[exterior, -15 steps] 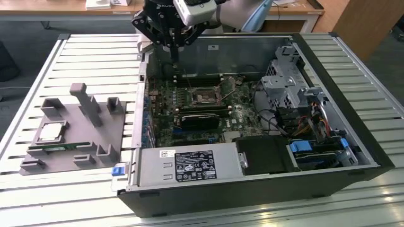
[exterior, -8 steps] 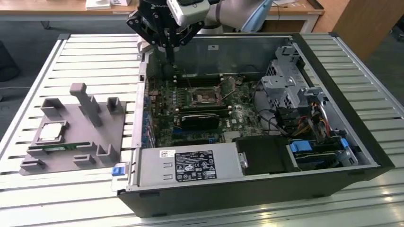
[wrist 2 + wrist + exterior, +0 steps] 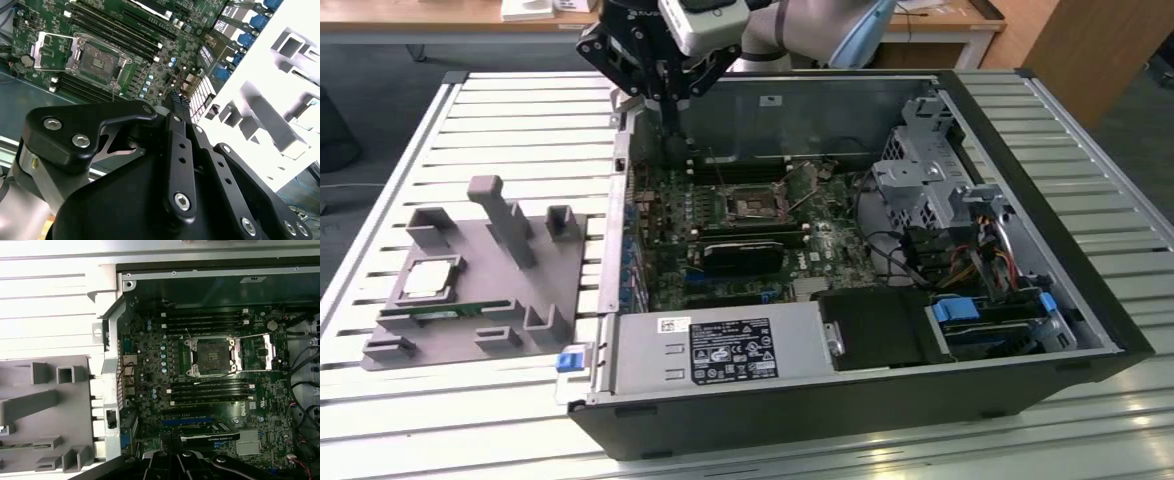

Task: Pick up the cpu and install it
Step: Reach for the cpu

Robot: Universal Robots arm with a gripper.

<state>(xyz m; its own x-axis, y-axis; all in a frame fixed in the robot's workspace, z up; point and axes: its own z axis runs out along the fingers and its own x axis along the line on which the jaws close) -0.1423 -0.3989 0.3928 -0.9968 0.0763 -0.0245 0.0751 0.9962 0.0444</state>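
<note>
Hand (image 3: pixel 670 108), closed and empty, above the computer case (image 3: pixel 854 412); cpu (image 3: pixel 430 279) flat in the grey holder (image 3: pixel 454 342). A clean pick likely needs the hand opened and squared to the chip's edges.

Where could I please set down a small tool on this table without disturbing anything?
In the exterior view, bare slats of the table lie between the grey fixture and the far edge, and along the near edge. The fixture, carrying the cpu, and the open computer case are crowded.
</note>
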